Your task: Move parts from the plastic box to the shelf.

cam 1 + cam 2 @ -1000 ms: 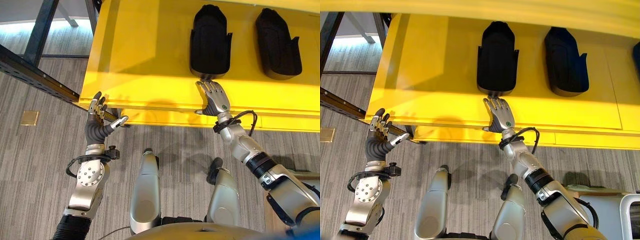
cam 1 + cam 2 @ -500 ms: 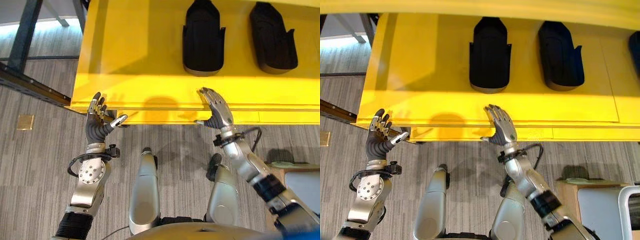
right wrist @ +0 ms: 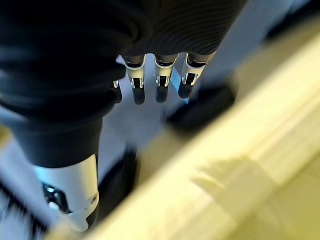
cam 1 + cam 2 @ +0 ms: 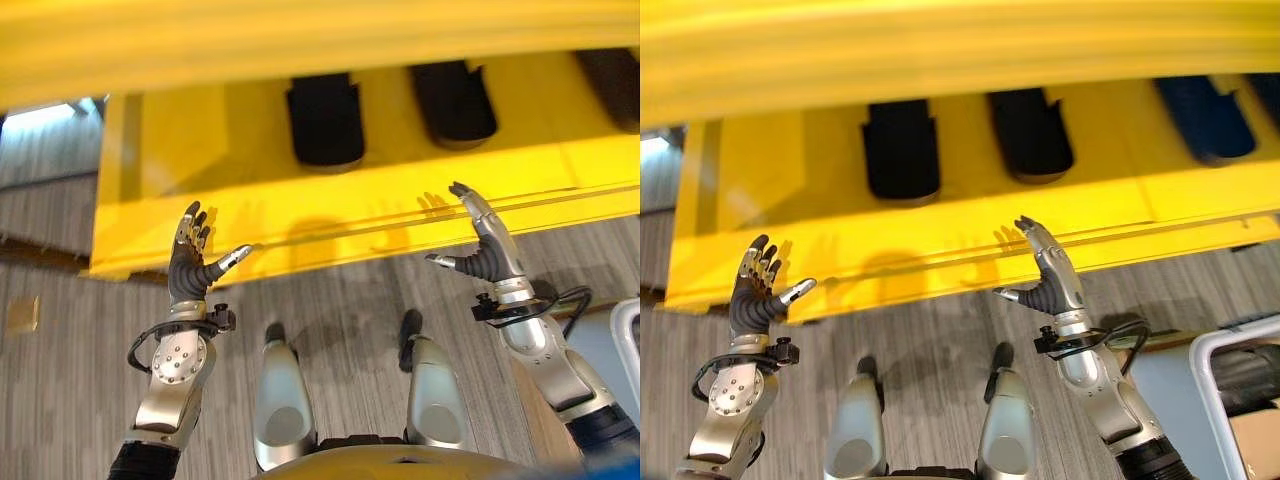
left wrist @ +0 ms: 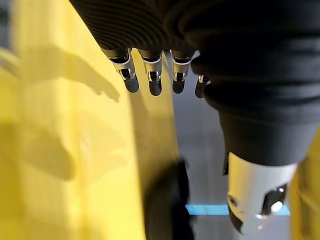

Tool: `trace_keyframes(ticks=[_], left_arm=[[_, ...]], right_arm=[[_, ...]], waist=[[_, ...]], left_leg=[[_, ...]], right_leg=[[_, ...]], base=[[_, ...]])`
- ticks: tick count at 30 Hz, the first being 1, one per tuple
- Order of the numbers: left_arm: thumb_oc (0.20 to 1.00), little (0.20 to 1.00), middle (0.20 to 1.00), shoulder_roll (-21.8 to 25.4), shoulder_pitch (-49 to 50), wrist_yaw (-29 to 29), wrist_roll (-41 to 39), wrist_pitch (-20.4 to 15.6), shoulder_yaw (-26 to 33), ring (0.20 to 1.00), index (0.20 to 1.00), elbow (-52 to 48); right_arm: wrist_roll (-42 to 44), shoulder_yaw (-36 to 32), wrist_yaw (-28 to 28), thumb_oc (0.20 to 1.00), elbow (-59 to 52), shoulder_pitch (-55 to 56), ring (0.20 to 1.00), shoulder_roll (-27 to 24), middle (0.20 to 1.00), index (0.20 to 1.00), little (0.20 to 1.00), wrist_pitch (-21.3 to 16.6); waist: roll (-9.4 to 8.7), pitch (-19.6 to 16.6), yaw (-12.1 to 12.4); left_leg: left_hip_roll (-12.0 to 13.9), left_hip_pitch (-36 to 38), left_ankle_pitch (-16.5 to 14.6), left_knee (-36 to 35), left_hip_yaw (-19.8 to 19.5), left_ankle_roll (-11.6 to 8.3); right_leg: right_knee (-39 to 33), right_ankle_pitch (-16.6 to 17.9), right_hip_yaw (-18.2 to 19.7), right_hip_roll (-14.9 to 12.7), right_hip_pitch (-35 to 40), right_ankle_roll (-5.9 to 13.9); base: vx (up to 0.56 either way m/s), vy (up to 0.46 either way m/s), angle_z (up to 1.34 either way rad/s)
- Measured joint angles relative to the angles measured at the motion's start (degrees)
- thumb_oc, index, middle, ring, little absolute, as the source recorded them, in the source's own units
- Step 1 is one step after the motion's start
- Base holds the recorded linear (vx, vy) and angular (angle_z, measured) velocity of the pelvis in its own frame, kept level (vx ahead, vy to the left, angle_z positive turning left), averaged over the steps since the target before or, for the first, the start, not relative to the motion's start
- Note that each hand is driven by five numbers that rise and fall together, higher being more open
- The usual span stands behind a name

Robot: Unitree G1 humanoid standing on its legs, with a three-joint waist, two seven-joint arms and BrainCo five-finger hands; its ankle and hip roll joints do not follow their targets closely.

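- Both my left hand (image 4: 190,262) and right hand (image 4: 486,250) hang empty, fingers spread, near the shelf (image 4: 180,150) edge.
- Black parts (image 4: 324,120) lie on the far shelf.
- Turning toward the box (image 4: 1240,375) on my right, I risk clipping that edge.
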Motion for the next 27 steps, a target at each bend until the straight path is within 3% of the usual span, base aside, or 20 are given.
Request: trace_keyframes(ticks=[4,8,10,11,12,13,14,15,16,17,18,19,20,21,22,23,24,25,27], left_arm=[[1.000,1.000,1.000,-2.1,-0.9,-1.2,0.0,-0.3,0.0,1.000,1.000,-0.1],[1.000,1.000,1.000,-4.3,-0.7,-1.5,-0.1,-0.4,-0.3,1.000,1.000,-0.1],[1.000,1.000,1.000,-4.3,-0.8,-1.7,-0.1,-0.4,-0.6,1.000,1.000,-0.1],[1.000,1.000,1.000,-4.2,-1.1,-2.1,-0.1,-0.5,-0.7,1.000,1.000,0.2],[1.000,1.000,1.000,-4.4,-1.4,-2.2,-0.1,-0.5,-2.1,1.000,1.000,1.6],[1.000,1.000,1.000,-4.3,-0.8,-2.4,-0.1,-0.5,-2.6,1.000,1.000,2.4],[1.000,1.000,1.000,-4.0,-0.6,-2.5,-0.1,-0.4,-2.6,1.000,1.000,2.6],[1.000,1.000,1.000,-4.4,0.4,-2.7,-0.2,-0.3,-3.2,1.000,1.000,2.7],[1.000,1.000,1.000,-4.7,1.1,-2.8,-0.2,-0.2,-3.3,1.000,1.000,2.7],[1.000,1.000,1.000,-5.3,1.8,-3.4,-0.2,0.0,-3.4,1.000,1.000,2.7],[1.000,1.000,1.000,-7.3,2.8,-3.8,-0.1,-0.1,-3.6,1.000,1.000,2.2],[1.000,1.000,1.000,-6.4,2.8,-3.9,0.0,-0.5,-3.1,1.000,1.000,0.8],[1.000,1.000,1.000,-6.8,2.9,-3.9,0.0,-0.2,-3.5,1.000,1.000,2.1],[1.000,1.000,1.000,-6.9,2.9,-4.0,0.1,-0.1,-3.7,1.000,1.000,2.1],[1.000,1.000,1.000,-7.0,2.9,-4.6,0.1,0.0,-4.0,1.000,1.000,1.9],[1.000,1.000,1.000,-7.4,3.1,-4.6,0.0,0.0,-4.6,1.000,1.000,1.6],[1.000,1.000,1.000,-6.6,3.9,-4.7,0.1,-0.5,-4.5,1.000,1.000,-0.2],[1.000,1.000,1.000,-5.6,1.5,-5.2,0.2,-0.6,-4.6,1.000,1.000,0.7],[1.000,1.000,1.000,-6.0,-1.4,-5.4,0.0,-0.1,-4.9,1.000,1.000,3.2]], right_arm=[[0.2,-0.7,-0.1,1.000,-0.8,-0.3,1.000,-4.5,1.000,1.000,1.000,-1.5],[0.7,-0.6,0.1,1.000,-0.9,-0.8,1.000,-6.1,1.000,1.000,1.000,-2.0],[1.5,-0.5,0.2,1.000,-0.8,-2.0,1.000,-6.0,1.000,1.000,1.000,-2.7],[1.9,-0.6,0.2,1.000,-0.7,-2.4,1.000,-5.7,1.000,1.000,1.000,-3.0],[3.1,-0.5,0.2,1.000,-0.6,-2.4,1.000,-5.7,1.000,1.000,1.000,-3.4],[3.3,-0.5,0.2,1.000,-0.2,-2.2,1.000,-5.7,1.000,1.000,1.000,-3.6],[3.4,-0.5,0.3,1.000,-0.1,-2.0,1.000,-5.8,1.000,1.000,1.000,-3.6],[3.4,-0.7,0.3,1.000,0.2,-1.2,1.000,-5.3,1.000,1.000,1.000,-3.5],[3.5,-0.9,0.5,1.000,0.2,-0.7,1.000,-4.4,1.000,1.000,1.000,-3.4],[3.9,-1.8,0.6,1.000,0.0,0.9,1.000,-2.2,1.000,1.000,1.000,-3.5],[5.7,-3.2,1.5,1.000,0.3,2.1,1.000,-1.4,1.000,1.000,1.000,-3.5],[7.2,-3.9,2.8,1.000,0.7,2.2,1.000,-0.2,1.000,1.000,1.000,-3.6],[8.6,-2.4,4.3,1.000,1.8,1.0,1.000,1.8,1.000,1.000,1.000,-3.5],[8.7,-1.4,4.9,1.000,2.7,0.4,1.000,2.6,1.000,1.000,1.000,-3.5],[9.4,-0.4,5.7,1.000,3.6,0.0,1.000,3.2,1.000,1.000,1.000,-3.5],[10.2,0.0,6.3,1.000,5.7,-0.6,1.000,4.3,1.000,1.000,1.000,-3.5],[10.6,0.4,6.8,1.000,7.6,-3.1,1.000,5.6,1.000,1.000,1.000,-3.4],[10.9,0.4,6.9,1.000,7.7,-3.9,1.000,5.4,1.000,1.000,1.000,-3.4],[11.9,0.4,7.2,1.000,5.9,-2.6,1.000,5.3,1.000,1.000,1.000,-3.3]], waist=[[3.13,-2.4,-1.8],[4.91,-7.4,-2.8],[5.13,-8.3,-2.7],[4.53,-8.3,-2.2],[4.29,-8.6,-0.6],[4.01,-8.7,-0.6],[2.94,-8.7,-0.6],[2.41,-8.5,0.1],[1.61,-8.4,1.0],[0.39,-8.9,1.7],[2.38,-9.5,2.6],[1.30,-9.4,2.9],[1.26,-9.3,3.5],[0.84,-9.1,3.6],[1.22,-9.1,3.4],[2.99,-9.9,3.8],[3.70,-10.4,5.7],[1.64,-9.5,6.1],[0.13,-9.4,3.5]], left_leg=[[2.0,6.0,0.9,-5.3,0.3,0.90],[3.7,9.9,1.3,-7.4,1.7,0.85],[4.9,10.4,2.2,-7.2,1.9,1.99],[5.3,9.9,4.1,-6.0,1.9,2.18],[5.9,8.5,9.5,-4.0,1.1,3.41],[6.3,7.6,12.8,-3.4,1.3,2.94],[6.3,7.2,15.6,-2.9,1.3,2.32],[7.4,5.7,24.4,-2.5,1.5,2.51],[5.9,4.4,25.6,-1.7,0.9,1.61],[-0.4,3.6,17.3,-4.1,-2.2,0.54],[-9.8,4.1,13.1,-15.5,-3.8,2.39],[-15.9,4.8,12.1,-19.6,-5.0,3.08],[-23.2,3.7,10.2,-19.7,-8.7,5.89],[-26.7,3.3,10.3,-19.9,-9.2,6.29],[-28.7,3.6,10.4,-20.6,-11.1,6.46],[-27.0,3.8,10.0,-21.4,-14.4,6.07],[-23.6,4.3,9.0,-21.0,-17.6,5.59],[-25.3,3.7,12.7,-18.2,-15.6,7.55],[-25.1,2.1,11.7,-15.1,-13.7,8.37]], right_leg=[[1.5,-0.8,2.2,3.2,0.3,-1.79],[8.6,-6.5,3.2,5.4,-1.7,-3.30],[11.7,-8.4,3.3,6.8,-2.6,-4.42],[12.7,-9.3,3.6,7.3,-2.8,-5.54],[13.1,-10.3,2.8,8.5,-2.5,-7.17],[14.6,-11.0,2.8,9.1,-2.5,-7.59],[15.3,-12.1,2.8,9.4,-2.4,-9.58],[12.5,-11.9,1.5,10.4,-0.3,-11.09],[9.3,-9.9,2.0,11.0,1.3,-11.41],[2.0,-6.6,3.3,10.9,3.2,-10.03],[-10.3,-5.9,0.9,11.6,7.8,-6.42],[-14.1,1.2,3.6,12.1,10.9,-12.05],[-18.7,3.6,7.0,14.1,11.7,-9.68],[-20.0,3.7,7.6,14.2,11.8,-9.53],[-20.8,2.0,7.1,15.3,11.8,-6.87],[-19.5,-2.3,5.2,17.7,11.3,-2.26],[-11.4,-2.9,5.8,19.6,7.3,-7.08],[-10.6,-0.1,4.5,18.3,7.0,-10.35],[-15.4,0.8,5.6,18.3,8.9,-8.78]], base=[[0.06,-0.125,-0.49],[0.01,-0.210,-0.22],[-0.02,-0.193,-0.10],[-0.01,-0.237,-0.15],[0.00,-0.362,0.05],[0.03,-0.418,0.22],[0.06,-0.304,0.57],[0.09,-0.201,0.37],[0.08,-0.176,0.17],[0.07,-0.095,-0.21],[0.11,-0.091,-0.43],[0.11,-0.070,-1.08],[0.17,-0.033,-1.29],[0.13,0.004,-1.51],[0.12,0.016,-1.28],[0.05,0.028,-1.82],[0.03,0.083,-1.79],[0.06,0.105,-1.32],[0.09,0.105,-0.38]])
